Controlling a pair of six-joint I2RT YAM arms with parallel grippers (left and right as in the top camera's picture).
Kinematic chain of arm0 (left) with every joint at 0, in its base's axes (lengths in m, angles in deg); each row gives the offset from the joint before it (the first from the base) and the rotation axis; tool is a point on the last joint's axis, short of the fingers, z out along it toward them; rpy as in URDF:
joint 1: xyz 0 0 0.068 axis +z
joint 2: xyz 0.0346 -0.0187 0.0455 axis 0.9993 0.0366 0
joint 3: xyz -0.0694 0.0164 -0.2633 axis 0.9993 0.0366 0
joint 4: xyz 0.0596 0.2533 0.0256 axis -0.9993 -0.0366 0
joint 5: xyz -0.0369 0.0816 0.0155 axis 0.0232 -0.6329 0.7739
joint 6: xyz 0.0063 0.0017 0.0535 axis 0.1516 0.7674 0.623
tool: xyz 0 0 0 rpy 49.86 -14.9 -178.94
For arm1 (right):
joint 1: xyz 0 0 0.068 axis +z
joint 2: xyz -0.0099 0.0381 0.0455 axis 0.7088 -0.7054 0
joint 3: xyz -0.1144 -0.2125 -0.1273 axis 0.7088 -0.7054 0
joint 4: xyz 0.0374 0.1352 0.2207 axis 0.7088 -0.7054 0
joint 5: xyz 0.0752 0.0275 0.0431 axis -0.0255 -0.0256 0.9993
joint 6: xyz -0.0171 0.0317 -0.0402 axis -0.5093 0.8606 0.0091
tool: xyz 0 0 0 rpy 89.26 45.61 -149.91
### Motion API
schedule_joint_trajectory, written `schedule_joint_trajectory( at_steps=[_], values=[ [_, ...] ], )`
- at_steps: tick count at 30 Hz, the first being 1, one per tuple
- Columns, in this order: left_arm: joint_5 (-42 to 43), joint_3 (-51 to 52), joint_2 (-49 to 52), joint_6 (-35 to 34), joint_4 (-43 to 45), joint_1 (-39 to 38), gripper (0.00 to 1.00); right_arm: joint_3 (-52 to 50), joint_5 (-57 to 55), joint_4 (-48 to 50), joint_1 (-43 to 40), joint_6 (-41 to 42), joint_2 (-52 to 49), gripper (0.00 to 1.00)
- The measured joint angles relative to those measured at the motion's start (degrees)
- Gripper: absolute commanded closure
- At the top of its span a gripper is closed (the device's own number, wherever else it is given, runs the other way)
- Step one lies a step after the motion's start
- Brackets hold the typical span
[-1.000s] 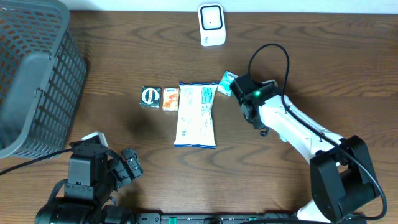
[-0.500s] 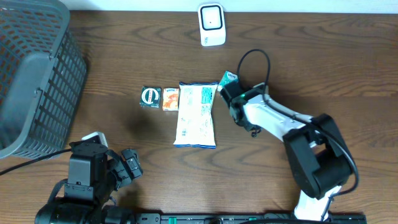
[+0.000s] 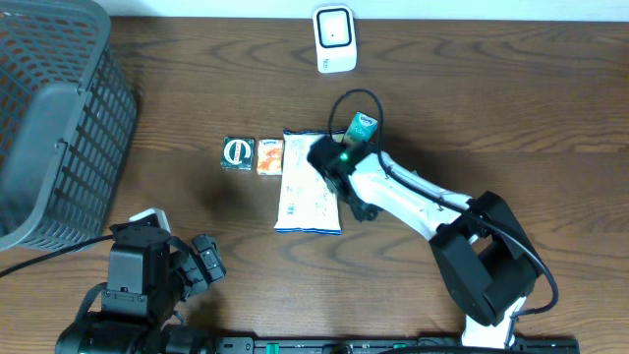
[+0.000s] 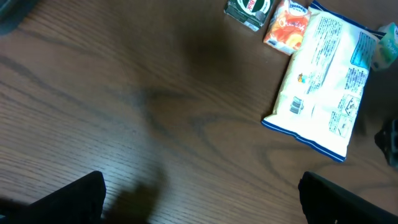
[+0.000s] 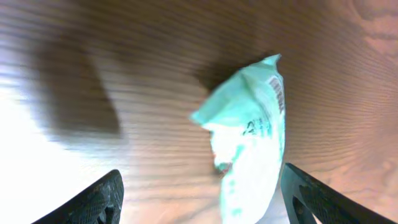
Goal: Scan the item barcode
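The right claw (image 5: 201, 177) has gone from shut to wide, holding nothing, so the small teal foil packet (image 5: 249, 134) lies free on the brown wooden counter (image 5: 155, 50) just ahead of it, seemingly unscanned.

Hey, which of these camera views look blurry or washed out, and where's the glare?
Right wrist view: motion-smeared, the teal packet is soft, and the white pouch is blurred at lower left. Left wrist view: slightly soft, with a dim shadow near the top. Overhead view: sharp and evenly lit.
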Motion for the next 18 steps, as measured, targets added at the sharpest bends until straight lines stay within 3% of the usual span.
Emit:
schedule_joint_trajectory(
  at_steps=[4, 8, 12, 18],
  values=[
    [0.0, 0.0, 0.0, 0.0, 0.0, 0.0, 0.02, 6.4, 2.8, -6.2, -0.6, 0.0, 0.0, 0.25],
    [0.0, 0.0, 0.0, 0.0, 0.0, 0.0, 0.02, 10.3, 3.6, -9.2, -4.1, -0.8, 0.0, 0.34],
    [0.0, 0.0, 0.0, 0.0, 0.0, 0.0, 0.02, 10.7, 5.2, -11.2, -10.8, -2.7, 0.0, 0.64],
    [0.0, 0.0, 0.0, 0.0, 0.0, 0.0, 0.03, 10.7, 17.0, -11.5, -22.2, -10.3, 0.0, 0.7]
  ],
)
